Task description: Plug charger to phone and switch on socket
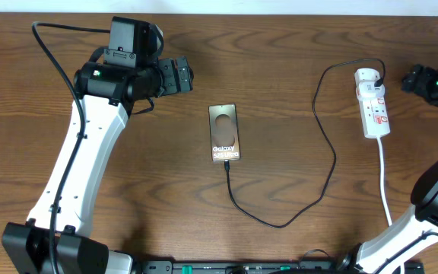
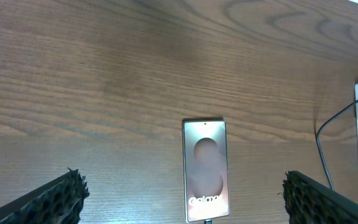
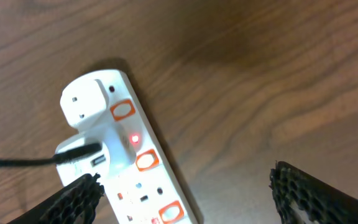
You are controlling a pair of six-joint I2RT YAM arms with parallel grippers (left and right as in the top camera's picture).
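The phone [image 1: 224, 133] lies flat mid-table, lettering up, and shows between my left fingers as the phone [image 2: 205, 167]. The charger [image 1: 322, 183], a thin black cable, meets the phone's near edge, loops right and runs up to a white adapter [image 3: 89, 155] plugged into the socket [image 1: 374, 103]. A small red light [image 3: 134, 138] glows on the socket [image 3: 145, 186]. My left gripper [image 1: 185, 76] hovers open, up and to the left of the phone; my left gripper [image 2: 182, 186] holds nothing. My right gripper [image 1: 411, 78] is open just right of the socket, and my right gripper [image 3: 185, 177] grips nothing.
The socket's white cord [image 1: 386, 183] trails toward the table's front edge beside my right arm's base. My left arm's white link [image 1: 82, 167] slants across the left side. The wooden tabletop [image 1: 150, 190] holds nothing else.
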